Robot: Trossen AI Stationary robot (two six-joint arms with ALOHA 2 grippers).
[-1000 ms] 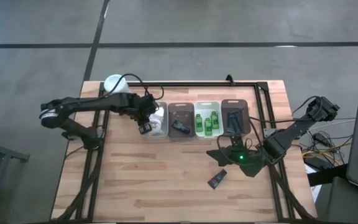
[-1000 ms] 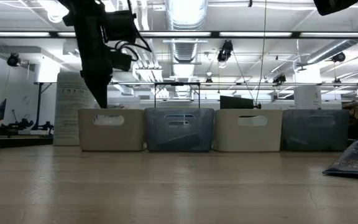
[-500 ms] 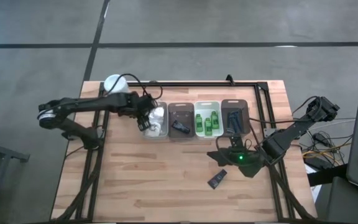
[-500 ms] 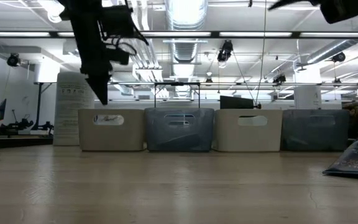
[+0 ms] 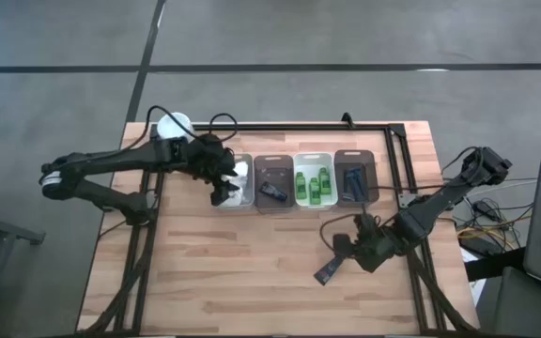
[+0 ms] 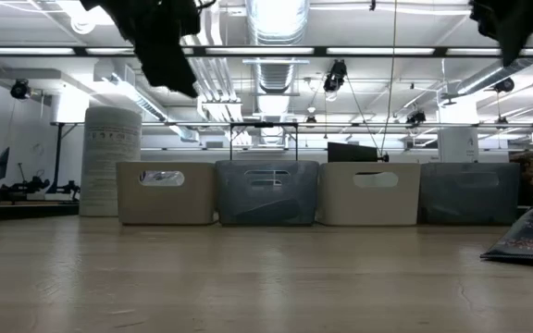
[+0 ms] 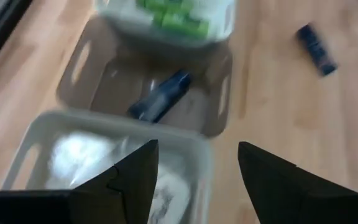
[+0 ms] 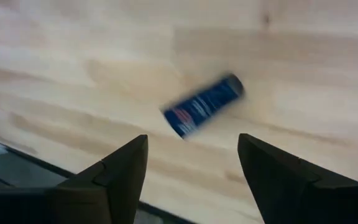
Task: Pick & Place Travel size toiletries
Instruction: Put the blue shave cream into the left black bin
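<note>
On the worktop (image 5: pixel 252 272) we see the left tool (image 5: pixel 224 194), fingers spread, above the white tray (image 5: pixel 236 201). The right tool (image 5: pixel 343 250), spread and empty, hangs beside the dark tube (image 5: pixel 327 272) lying loose.

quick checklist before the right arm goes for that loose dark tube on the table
1. Right claw open: ok, wide gap between its fingers.
2. Right claw empty: ok.
3. Dark tube lying free on the table, nothing touching it: ok.
4. Tube lined up between the fingers: ok in the right wrist view, where it lies ahead of the gap.
5. Left claw out of the way: ok, it is over the white tray, open and empty.
6. Height of the right claw above the tube: still well clear of it.
</note>
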